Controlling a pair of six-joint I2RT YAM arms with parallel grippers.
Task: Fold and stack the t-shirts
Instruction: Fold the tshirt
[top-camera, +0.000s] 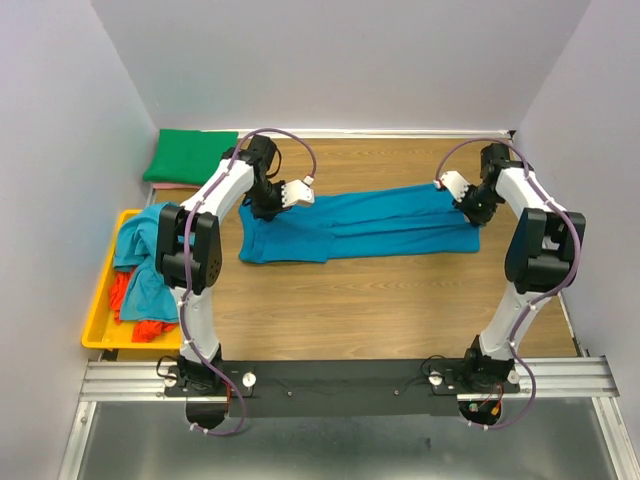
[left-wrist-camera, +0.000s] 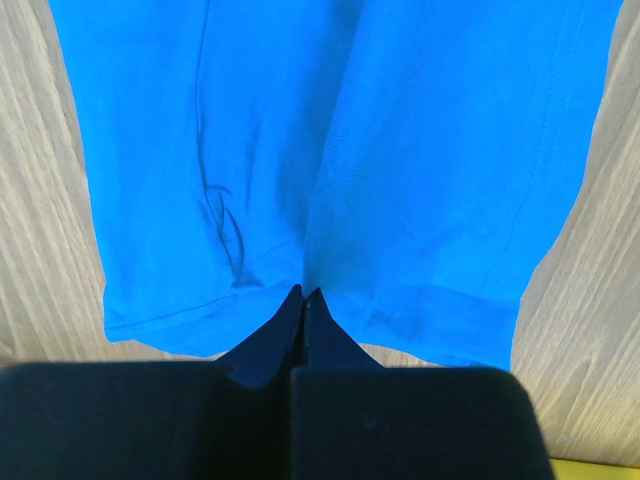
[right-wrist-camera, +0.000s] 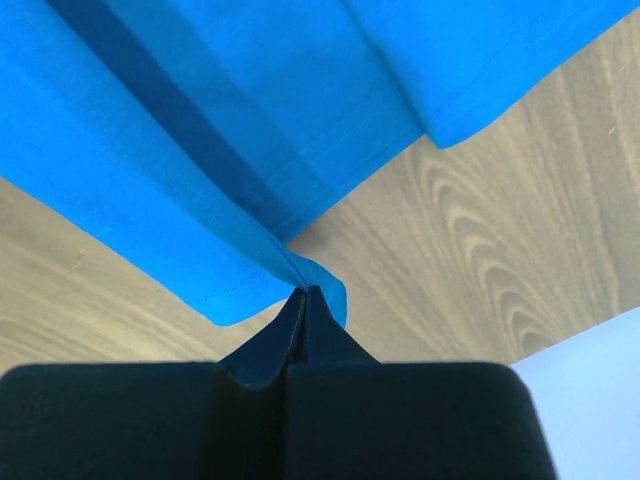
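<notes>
A teal-blue t-shirt lies stretched in a long folded band across the middle of the wooden table. My left gripper is shut on its left end; in the left wrist view the closed tips pinch the cloth just inside the hem, where creases run together. My right gripper is shut on the right end, and its tips hold a raised fold of the hem off the wood. A folded green t-shirt rests at the back left corner.
A yellow tray stands at the left edge, holding a crumpled teal t-shirt and an orange-red one. White walls close in the back and both sides. Bare wood lies in front of the stretched shirt.
</notes>
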